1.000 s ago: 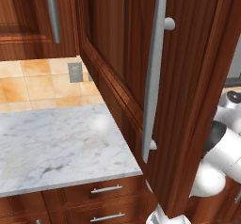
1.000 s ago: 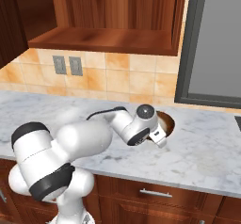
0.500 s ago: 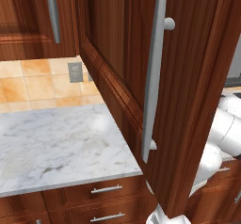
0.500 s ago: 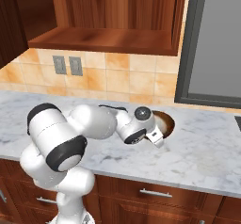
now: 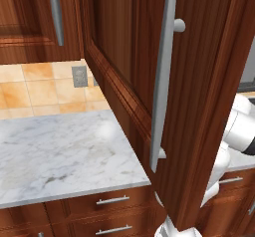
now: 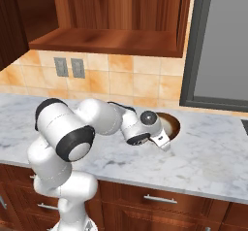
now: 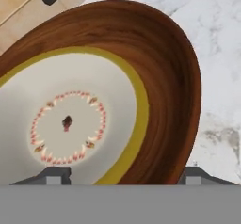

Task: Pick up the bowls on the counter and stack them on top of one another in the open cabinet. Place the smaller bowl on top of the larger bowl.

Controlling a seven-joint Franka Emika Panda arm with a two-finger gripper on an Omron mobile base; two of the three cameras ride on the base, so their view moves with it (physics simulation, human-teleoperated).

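Where gripper straddles bowl rim on counter, jaws spread (no writing).

A wide bowl took up most of the frame, its inner wall dark reddish-brown wood. A mustard-yellow ring bordered a pale cream floor, where a circle of small red and white marks surrounded a dark red spot near 9 o'clock. White, grey-veined table showed from 1 to 4 o'clock. Orange tile and a dark shape sat at 11 o'clock. Two dark fingertips rose at 6 o'clock, spread apart, straddling the bowl's rim.
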